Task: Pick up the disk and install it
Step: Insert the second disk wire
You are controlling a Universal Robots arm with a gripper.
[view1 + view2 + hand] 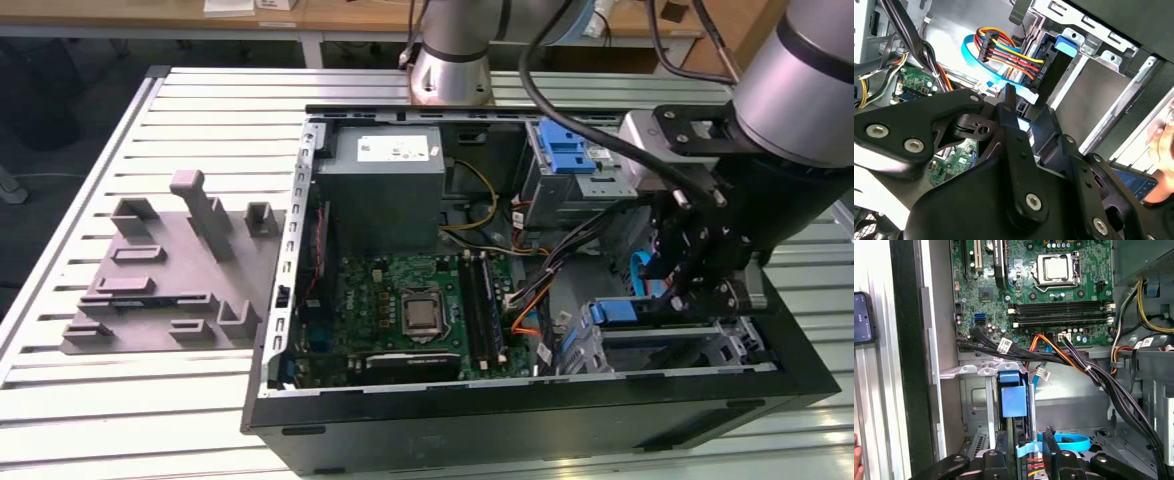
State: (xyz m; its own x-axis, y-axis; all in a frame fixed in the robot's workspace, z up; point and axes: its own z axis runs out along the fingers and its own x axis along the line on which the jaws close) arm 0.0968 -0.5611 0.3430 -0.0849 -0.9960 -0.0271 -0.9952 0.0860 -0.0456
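The disk [1014,401] stands on edge in a slot of the metal drive cage [974,405] at the front corner of the open computer case [534,400]. Its blue carrier tab faces the motherboard. In the exterior view the blue carrier [625,312] shows in the cage at that view's right. My gripper [1026,452] reaches down into the cage and is part open around the disk's end, with a finger at each flat side. In the second wrist view the gripper [1029,115] sits over the disk [1056,60], whose end lies beside a bundle of coloured wires [1009,55].
A pale blue flat cable [1066,442] and thick black cables [1114,385] run close by. The motherboard [400,300] fills the case's middle. Another blue carrier [567,150] sits in the upper bay. A grey fixture [167,270] lies on the slatted table. A phone [863,317] and a hand [1164,135] are just outside the case.
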